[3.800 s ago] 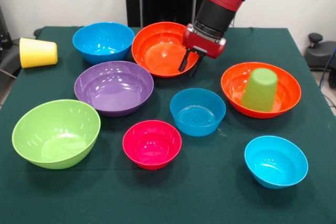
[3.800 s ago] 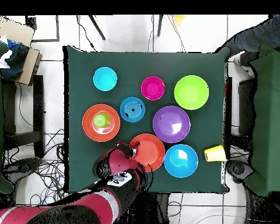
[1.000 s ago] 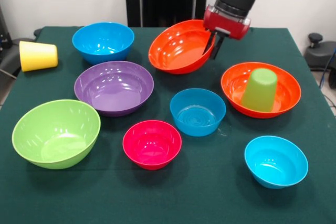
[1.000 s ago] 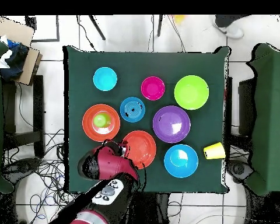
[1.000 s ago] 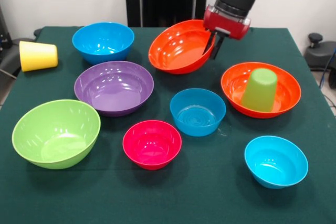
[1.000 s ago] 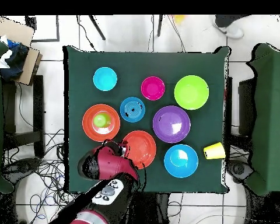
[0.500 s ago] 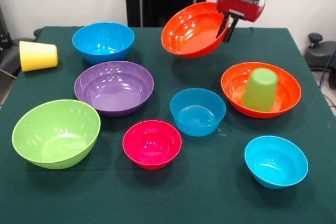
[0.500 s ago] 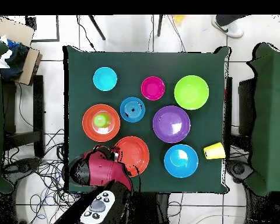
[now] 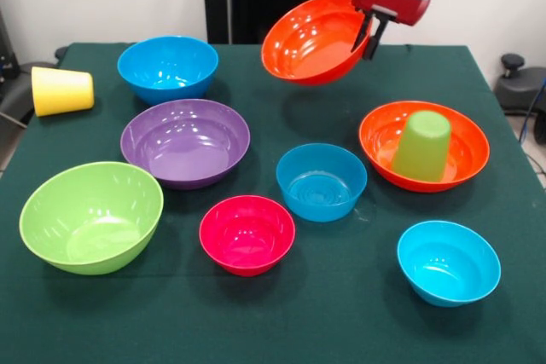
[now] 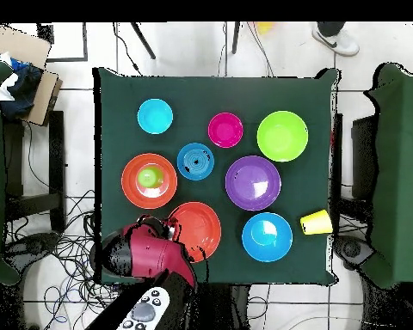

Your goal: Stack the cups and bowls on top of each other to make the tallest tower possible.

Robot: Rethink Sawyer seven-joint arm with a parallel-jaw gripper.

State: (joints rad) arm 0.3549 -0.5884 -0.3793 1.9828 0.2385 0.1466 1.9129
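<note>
My gripper [image 9: 368,38] [image 10: 169,229] is shut on the right rim of a large orange bowl [image 9: 313,40] [image 10: 194,230], which hangs tilted in the air above the table's far side. Below and right of it a second orange bowl [image 9: 382,134] [image 10: 134,191] rests on the cloth with a light green cup [image 9: 421,146] [image 10: 148,178] upside down inside it. A yellow cup [image 9: 61,89] [image 10: 316,223] lies on its side at the far left. Standing upright on the table are the blue bowl [image 9: 168,67], purple bowl [image 9: 185,141], lime bowl [image 9: 91,216], pink bowl [image 9: 246,234], smaller blue bowl [image 9: 321,181] and cyan bowl [image 9: 448,262].
Dark green cloth covers the table [image 9: 341,321]. A person's shoe [image 10: 335,38] shows on the floor beyond the table in the overhead view. Cardboard and dark furniture [image 10: 21,77] stand beside the table's sides.
My gripper has lifted the orange bowl off the table and carried it up; in the last half second it rose a little more and the bowl stayed tilted.
</note>
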